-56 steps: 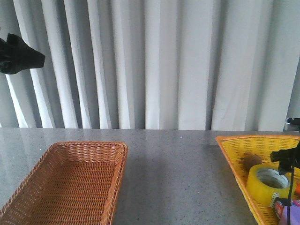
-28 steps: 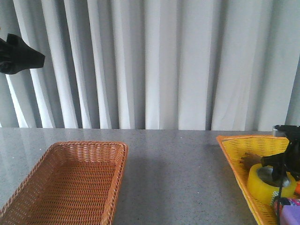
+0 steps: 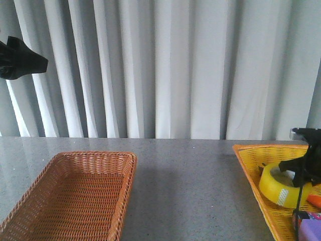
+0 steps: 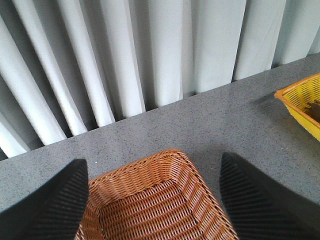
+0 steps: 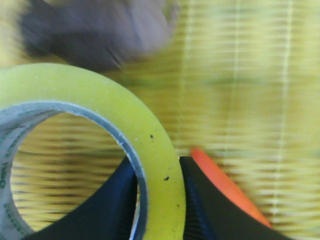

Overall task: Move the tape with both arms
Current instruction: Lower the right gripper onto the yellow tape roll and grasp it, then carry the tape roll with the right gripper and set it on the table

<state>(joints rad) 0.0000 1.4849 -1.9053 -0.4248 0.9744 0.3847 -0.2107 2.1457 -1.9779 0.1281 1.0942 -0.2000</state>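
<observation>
Right gripper (image 5: 157, 200) is clamped on the tape (image 3: 282, 184): in the right wrist view one finger sits inside the core and the other outside, pinching the yellow wall of the roll between them. Grabbing the wall rather than spanning the whole roll makes sense, since the roll looks too wide for the jaws.

In the front view the roll is tilted, its near-left edge low, over the yellow basket (image 3: 251, 165) at the right edge of the worktop (image 3: 190, 175). Can't tell if the low edge touches the weave or if the roll is fully clear. Judging by the tilt, it's a lift just under way.

An orange item (image 5: 225, 187) lies on the basket floor just beside the outer finger, and there's a blurred dark thing (image 5: 95, 30) further back in the basket. Neither is identifiable. A purple packet (image 3: 310, 226) sits at the basket's near corner. None of it looks caught in the grip.

Left gripper (image 4: 155, 200) is released, fingers spread wide, parked high above the brown wicker basket (image 3: 75, 196) on the left. That basket holds nothing visible. Presumably it's the drop target, and the left arm (image 3: 20, 59) waits there for the handover.

Tape is well apart from the left arm, so the whole transfer is ahead. Risk: a single-wall pinch lets the roll swing or pivot during the carry.
</observation>
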